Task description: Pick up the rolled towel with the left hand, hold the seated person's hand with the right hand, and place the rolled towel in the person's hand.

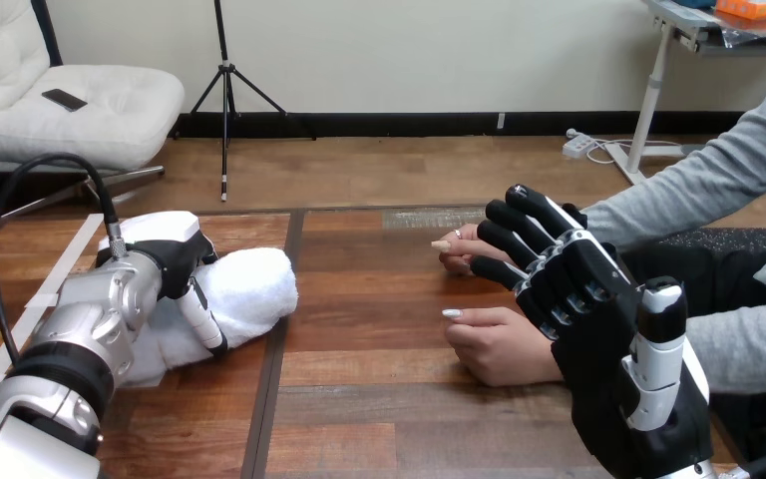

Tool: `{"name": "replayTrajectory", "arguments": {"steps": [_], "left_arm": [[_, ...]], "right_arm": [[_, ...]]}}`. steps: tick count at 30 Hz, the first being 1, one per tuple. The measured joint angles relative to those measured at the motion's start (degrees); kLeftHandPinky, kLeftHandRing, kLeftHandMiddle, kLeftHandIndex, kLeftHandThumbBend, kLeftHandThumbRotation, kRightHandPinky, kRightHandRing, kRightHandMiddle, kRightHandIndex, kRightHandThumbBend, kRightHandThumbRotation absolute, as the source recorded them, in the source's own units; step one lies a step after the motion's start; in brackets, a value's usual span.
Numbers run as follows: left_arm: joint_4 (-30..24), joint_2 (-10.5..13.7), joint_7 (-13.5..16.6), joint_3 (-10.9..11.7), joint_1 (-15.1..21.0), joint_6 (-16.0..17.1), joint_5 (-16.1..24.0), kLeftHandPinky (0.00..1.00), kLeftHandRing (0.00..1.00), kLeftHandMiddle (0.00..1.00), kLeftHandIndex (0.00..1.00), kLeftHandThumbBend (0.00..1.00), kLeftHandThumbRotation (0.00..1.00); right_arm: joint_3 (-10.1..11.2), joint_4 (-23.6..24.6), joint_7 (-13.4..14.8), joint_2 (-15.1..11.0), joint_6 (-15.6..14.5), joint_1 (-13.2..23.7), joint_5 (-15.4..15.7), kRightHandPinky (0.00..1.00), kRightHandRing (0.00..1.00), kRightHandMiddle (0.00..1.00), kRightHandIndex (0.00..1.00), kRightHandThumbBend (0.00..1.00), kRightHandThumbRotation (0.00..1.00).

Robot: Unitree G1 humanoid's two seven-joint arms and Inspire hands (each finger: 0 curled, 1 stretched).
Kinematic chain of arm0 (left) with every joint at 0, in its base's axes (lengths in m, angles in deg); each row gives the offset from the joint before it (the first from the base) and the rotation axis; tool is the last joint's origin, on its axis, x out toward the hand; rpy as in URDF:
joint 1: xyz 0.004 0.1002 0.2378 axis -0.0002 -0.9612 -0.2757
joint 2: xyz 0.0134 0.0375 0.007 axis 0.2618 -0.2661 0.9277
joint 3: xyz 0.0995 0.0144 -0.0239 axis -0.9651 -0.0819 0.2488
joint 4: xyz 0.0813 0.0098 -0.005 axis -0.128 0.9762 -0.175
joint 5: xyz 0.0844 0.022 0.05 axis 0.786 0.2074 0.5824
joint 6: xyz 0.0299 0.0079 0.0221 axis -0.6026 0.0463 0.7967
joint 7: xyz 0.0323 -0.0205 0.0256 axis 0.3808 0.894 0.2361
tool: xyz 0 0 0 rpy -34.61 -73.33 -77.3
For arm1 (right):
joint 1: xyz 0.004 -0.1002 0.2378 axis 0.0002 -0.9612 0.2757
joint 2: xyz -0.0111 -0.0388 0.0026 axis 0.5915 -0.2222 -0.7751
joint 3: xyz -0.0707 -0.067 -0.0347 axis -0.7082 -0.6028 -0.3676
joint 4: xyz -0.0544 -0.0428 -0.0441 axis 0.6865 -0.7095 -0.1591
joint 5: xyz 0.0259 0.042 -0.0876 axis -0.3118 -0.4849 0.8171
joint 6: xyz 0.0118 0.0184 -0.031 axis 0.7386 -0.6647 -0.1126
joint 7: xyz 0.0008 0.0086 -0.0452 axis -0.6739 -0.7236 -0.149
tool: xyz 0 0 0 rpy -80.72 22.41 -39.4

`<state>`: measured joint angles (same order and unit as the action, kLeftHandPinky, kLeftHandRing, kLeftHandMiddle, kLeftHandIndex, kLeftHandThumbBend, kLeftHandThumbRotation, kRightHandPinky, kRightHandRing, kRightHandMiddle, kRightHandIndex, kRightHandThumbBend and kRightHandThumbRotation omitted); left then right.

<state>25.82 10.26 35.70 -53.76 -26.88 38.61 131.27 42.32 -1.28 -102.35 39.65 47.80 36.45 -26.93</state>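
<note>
Rolled towel [254, 284] gripped by left hand [165, 257] | right hand [608, 359] open beside person's hand [499, 344]

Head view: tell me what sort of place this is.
Probably a tabletop test station for robot-to-person care tasks: a wooden table, a rolled white towel at the robot's left hand, and a person's hands resting on the table by the right hand.

- You have one rolled towel [254, 284] on one desk [379, 399].
- You have two robot hands: the left robot hand [172, 261] and the right robot hand [598, 334].
- You see two hands of the person: the person's farther hand [461, 249] and the person's nearer hand [499, 347].
</note>
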Motion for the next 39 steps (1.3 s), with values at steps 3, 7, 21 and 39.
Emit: {"name": "replayTrajectory", "arguments": {"steps": [3, 7, 21, 39], "left_arm": [[0.0, 0.01, 0.04, 0.23, -0.01, 0.44, -0.5, 0.26, 0.35, 0.44, 0.53, 0.78, 0.0], [0.0, 0.11, 0.27, 0.29, -0.05, 1.28, -1.19, 0.29, 0.38, 0.46, 0.49, 0.73, 0.0], [-0.02, 0.31, 1.92, 0.41, -0.56, 3.7, -1.64, 0.34, 0.42, 0.5, 0.47, 0.67, 0.0], [-0.22, 0.63, 4.44, 0.88, -2.27, 7.57, -3.78, 0.33, 0.4, 0.48, 0.47, 0.66, 0.0]], "right_arm": [[0.04, 0.08, 0.01, -0.02, 0.05, -0.04, -0.15, 0.83, 0.89, 0.89, 0.87, 0.81, 1.0], [0.06, 0.08, -0.01, -0.04, 0.06, -0.07, -0.34, 0.83, 0.89, 0.89, 0.87, 0.81, 1.0], [0.05, 0.08, 0.02, -0.03, 0.1, -0.15, -0.42, 0.82, 0.9, 0.89, 0.87, 0.8, 1.0], [0.04, 0.08, 0.19, -0.02, 0.1, -0.21, -0.38, 0.82, 0.9, 0.89, 0.88, 0.8, 1.0]]}}
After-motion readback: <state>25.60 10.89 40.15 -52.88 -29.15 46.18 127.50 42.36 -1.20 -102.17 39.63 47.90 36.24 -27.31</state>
